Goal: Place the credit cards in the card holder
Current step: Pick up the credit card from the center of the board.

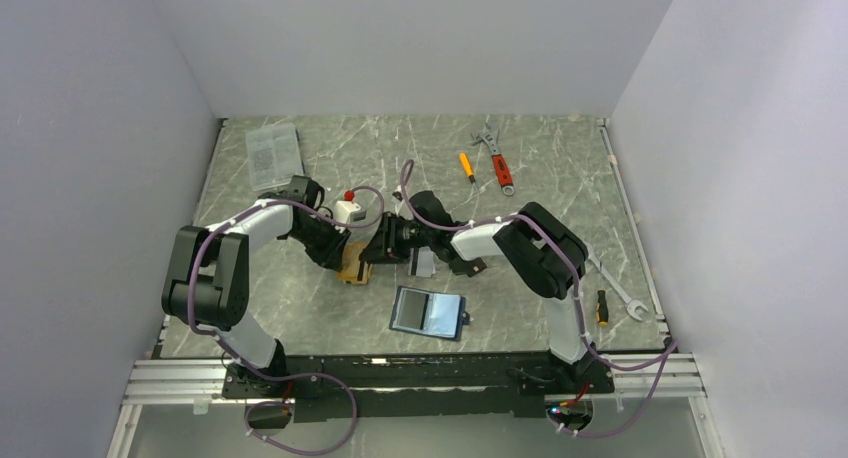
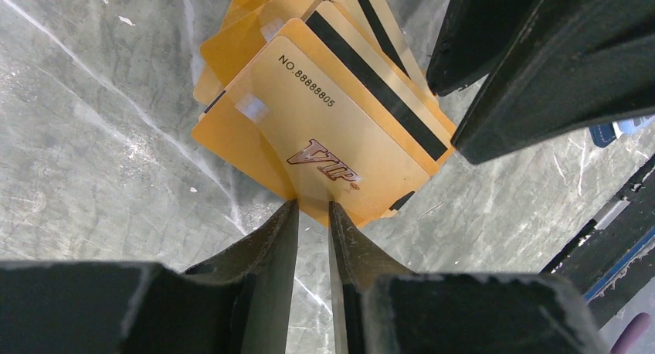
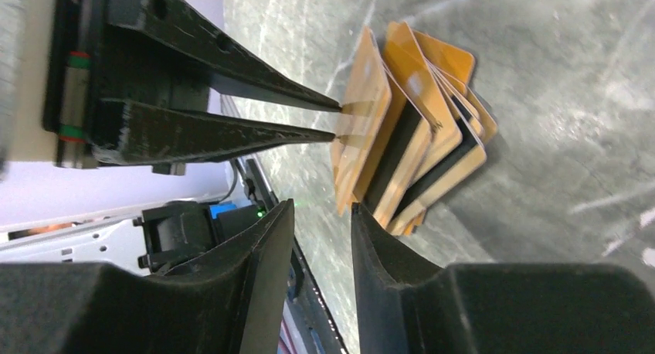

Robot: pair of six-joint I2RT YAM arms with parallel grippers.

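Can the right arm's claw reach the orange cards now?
Probably yes: the right gripper sits open right beside the orange cards, nothing between them, though the left gripper is closing on the same stack.

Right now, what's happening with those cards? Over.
Left fingers closing on the edge of the top card. Right fingers open, beside the stack. Card holder lies open, nearer the bases. Nothing between.

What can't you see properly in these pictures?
Top view: the credit cards are mostly hidden under the left end effector and right end effector; too small to count.
Left wrist view: the top card covers those below, and the upper edge cuts the stack off.
Right wrist view: cards are edge-on, so their print is unreadable.
Top view: what the clear box holds is too small to tell.
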